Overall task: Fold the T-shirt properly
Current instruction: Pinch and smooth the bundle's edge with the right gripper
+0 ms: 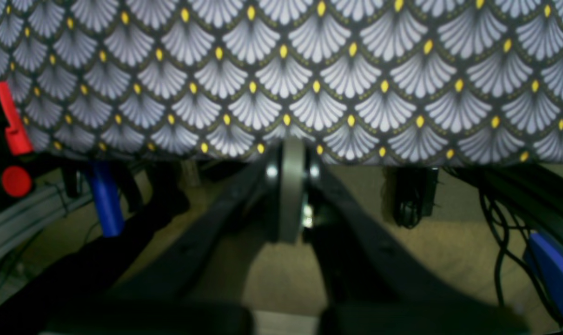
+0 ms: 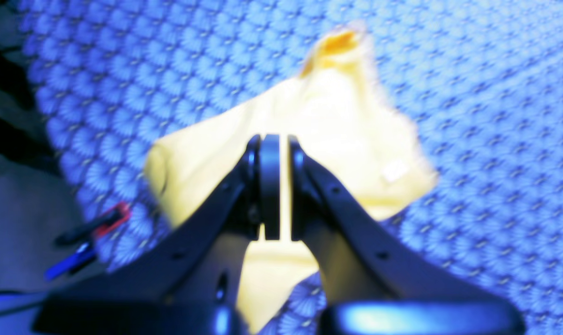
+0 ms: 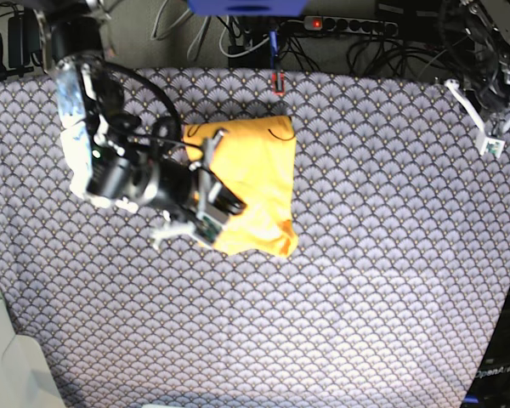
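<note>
Right wrist view first: shows the right gripper (image 2: 274, 195) with jaws pressed almost together, only a thin slit between them, hanging over the near edge of the T-shirt (image 2: 337, 130). Cannot tell through the blur whether any cloth is caught in that slit (looks more like yellow seen through the gap). Left wrist view: shows the left gripper (image 1: 292, 195) with jaws pressed together on nothing, parked well apart from the T-shirt, at the table edge with its fingertips still over the tablecloth.

Base view: puts the T-shirt already doubled into a rough block, neckline towards the far side of the table, lower corner bulging and uneven.

Risks, as a judgement:
- Could drag a layer along and pull the fold open, if a pinch of cloth is in fact trapped when the arm moves off.
- Could rumple or shift the whole block, since only one arm is near enough to steady it.
- Could leave the fold crooked, given that loose lower corner.

Surface: a tablecloth (image 3: 365, 255) printed with grey-white fans and yellow dots, lying flat on all sides of the T-shirt, clipped beyond the neckline by a red clamp (image 3: 278, 82). Room: beyond that clamp, a power strip (image 3: 348, 25) and tangled cables (image 3: 382, 51).
</note>
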